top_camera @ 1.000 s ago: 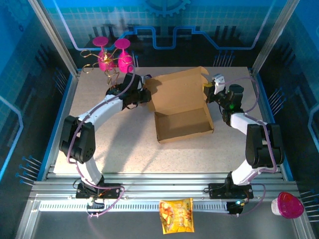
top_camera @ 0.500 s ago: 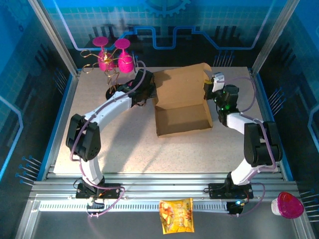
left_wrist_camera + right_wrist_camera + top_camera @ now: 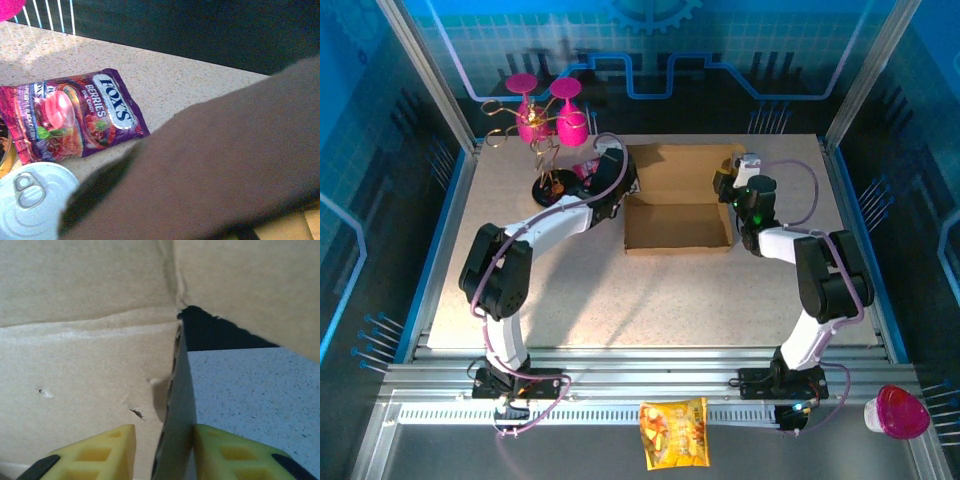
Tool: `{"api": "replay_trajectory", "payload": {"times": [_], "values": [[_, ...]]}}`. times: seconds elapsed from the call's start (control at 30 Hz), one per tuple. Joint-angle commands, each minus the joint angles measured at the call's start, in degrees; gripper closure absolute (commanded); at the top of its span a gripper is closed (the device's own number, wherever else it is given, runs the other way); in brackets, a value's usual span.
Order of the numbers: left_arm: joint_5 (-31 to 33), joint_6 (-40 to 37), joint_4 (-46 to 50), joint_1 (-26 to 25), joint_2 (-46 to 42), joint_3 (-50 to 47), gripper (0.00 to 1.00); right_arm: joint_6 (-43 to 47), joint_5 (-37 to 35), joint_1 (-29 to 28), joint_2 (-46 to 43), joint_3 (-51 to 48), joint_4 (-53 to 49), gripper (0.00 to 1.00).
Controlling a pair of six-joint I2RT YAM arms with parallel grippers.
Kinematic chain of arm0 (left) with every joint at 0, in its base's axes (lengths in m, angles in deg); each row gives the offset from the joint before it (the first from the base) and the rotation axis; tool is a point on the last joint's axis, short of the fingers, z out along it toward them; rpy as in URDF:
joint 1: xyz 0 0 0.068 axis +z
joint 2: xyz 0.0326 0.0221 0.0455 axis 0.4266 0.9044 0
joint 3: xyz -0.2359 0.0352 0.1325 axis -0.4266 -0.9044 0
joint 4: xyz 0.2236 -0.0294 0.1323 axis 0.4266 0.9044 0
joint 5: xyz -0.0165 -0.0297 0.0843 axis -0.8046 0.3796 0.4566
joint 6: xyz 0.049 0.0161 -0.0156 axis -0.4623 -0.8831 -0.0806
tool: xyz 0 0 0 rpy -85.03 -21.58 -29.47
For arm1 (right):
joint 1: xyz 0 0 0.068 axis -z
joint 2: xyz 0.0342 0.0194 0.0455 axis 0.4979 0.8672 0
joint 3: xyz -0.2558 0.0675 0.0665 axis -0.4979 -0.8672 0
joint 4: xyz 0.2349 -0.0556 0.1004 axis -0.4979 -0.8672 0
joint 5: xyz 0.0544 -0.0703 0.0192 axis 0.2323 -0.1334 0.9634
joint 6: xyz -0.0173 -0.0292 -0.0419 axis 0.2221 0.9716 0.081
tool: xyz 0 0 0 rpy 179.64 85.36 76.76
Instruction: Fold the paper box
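We are looking down on a speckled beige tabletop [image 3: 620, 295] that is sitting inside a cell framed by aluminium posts [image 3: 428, 75]. A blue-lit back wall [image 3: 760, 40] is glowing behind it, showing a fine grid, a circuit-like line and a gear motif [image 3: 655, 12]. Clear side panels [image 3: 360, 200] are reflecting the blue light. Grooved aluminium rails [image 3: 620, 378] are running along the near edge, and the brightest light is falling on the table's middle.

The purple candy bag [image 3: 75, 117] lying flat on the table [image 3: 200, 80] says FOX'S in big dark blue letters on a white patch. Right beside that it says BERRIES. The smaller words on it are too tiny to read
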Motion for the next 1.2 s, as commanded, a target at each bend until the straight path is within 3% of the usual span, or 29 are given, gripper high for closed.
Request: {"api": "replay_trajectory", "payload": {"times": [0.0, 0.2, 0.43, 0.83, 1.17], "values": [[-1.6, -2.5, -8.1, -1.8, 0.0, -2.5, 1.00, -4.4, 1.8, -1.3, -3.6, 2.7, -4.9, 0.60], [-0.3, -2.0, -17.0, -3.0, -2.2, -11.5, 1.00, -12.0, 4.6, -1.1, -7.4, 4.2, -16.1, 0.53], [0.1, 1.0, -23.3, -3.5, -3.9, -18.0, 1.00, -17.3, 7.5, -1.1, -9.5, 4.0, -20.7, 0.55], [3.6, -0.9, -23.4, -6.9, -5.0, -21.0, 1.00, -22.5, 7.9, -1.9, -19.4, -2.1, -29.3, 0.49], [8.8, -3.3, -22.5, -9.2, -5.1, -20.7, 1.00, -26.1, 5.2, -4.1, -31.4, -3.4, -45.8, 0.42]]}}
